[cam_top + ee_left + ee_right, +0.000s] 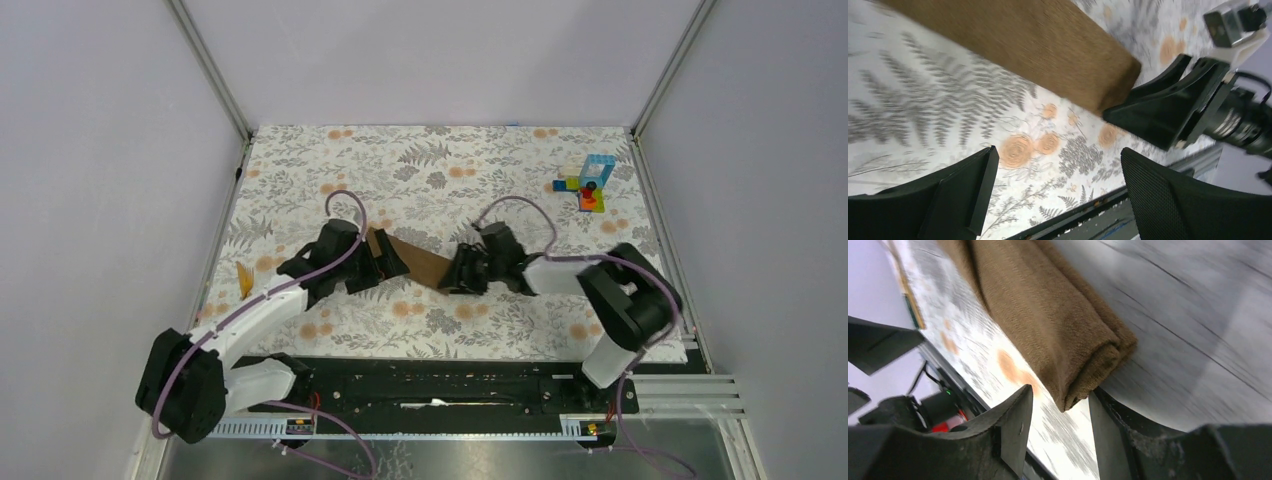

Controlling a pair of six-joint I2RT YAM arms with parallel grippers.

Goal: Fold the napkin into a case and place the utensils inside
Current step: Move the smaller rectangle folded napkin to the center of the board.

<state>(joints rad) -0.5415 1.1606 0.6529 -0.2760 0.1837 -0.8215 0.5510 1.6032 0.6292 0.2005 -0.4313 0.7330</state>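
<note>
Napkin point(415, 262), top view: folded strip. Left gripper point(372, 268) at its left end, right gripper point(462, 272) at its right end, utensil point(243, 279) well left of napkin.

Left wrist: left gripper point(1055, 165) wide open, napkin point(1013, 45) ahead, outside jaws.

Right wrist: right gripper point(1060, 412) jaws apart, straddling napkin point(1048, 315) end, gap one side, just opening after pinch.

Judgement: bite all layers squarely, or fold slips. Layers show only in right wrist view, utensil only in top view.
</note>
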